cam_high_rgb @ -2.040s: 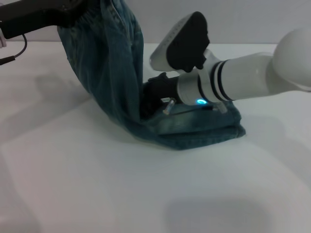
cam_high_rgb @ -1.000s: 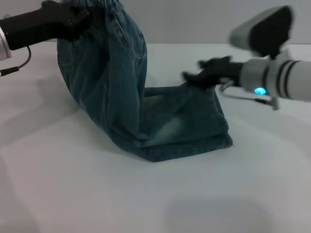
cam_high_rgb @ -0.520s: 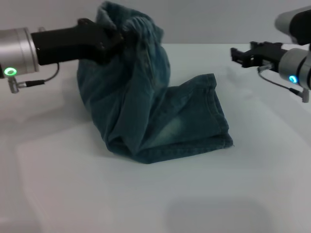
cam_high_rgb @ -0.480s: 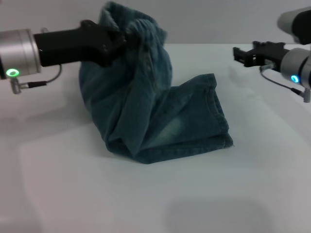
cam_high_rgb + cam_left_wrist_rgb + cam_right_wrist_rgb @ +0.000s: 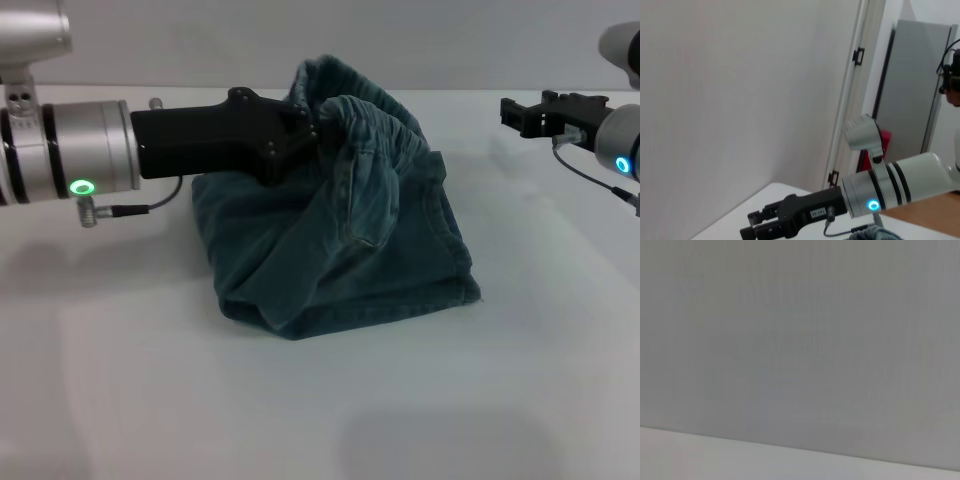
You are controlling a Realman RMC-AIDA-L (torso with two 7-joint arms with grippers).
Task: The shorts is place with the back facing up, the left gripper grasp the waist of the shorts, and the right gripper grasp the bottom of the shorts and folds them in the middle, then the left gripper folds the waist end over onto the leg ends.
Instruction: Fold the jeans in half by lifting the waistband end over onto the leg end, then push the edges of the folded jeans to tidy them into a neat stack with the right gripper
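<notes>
White and plain, the worktop (image 5: 330,400) is carrying the denim shorts (image 5: 340,250), which are lying near its middle in a folded heap. Behind it a pale grey wall is filling the background of the head view.

From the robot's left side, the left tool (image 5: 305,125) is reaching in low over the shorts. Its black body is ending at the waist (image 5: 375,112), and the puckered elastic band is gathering up against the tip, so the tool is gripping the waist and holding it raised above the lower layer of cloth. The waist end is hanging over the flat part of the shorts, toward the leg ends (image 5: 455,260), which are resting on the worktop at the side nearer to the right arm. The hem edge there is lying flat and straight.

On the robot's right side, the right tool (image 5: 535,110) is staying well apart from the shorts, above the far part of the worktop, and is holding nothing. In the left wrist view the same right tool (image 5: 757,225) is showing its two black fingers with a small gap between them, so it is standing a little parted. A blue light is shining on its grey-white wrist. The right wrist view is showing only the grey wall and a strip of the worktop.
</notes>
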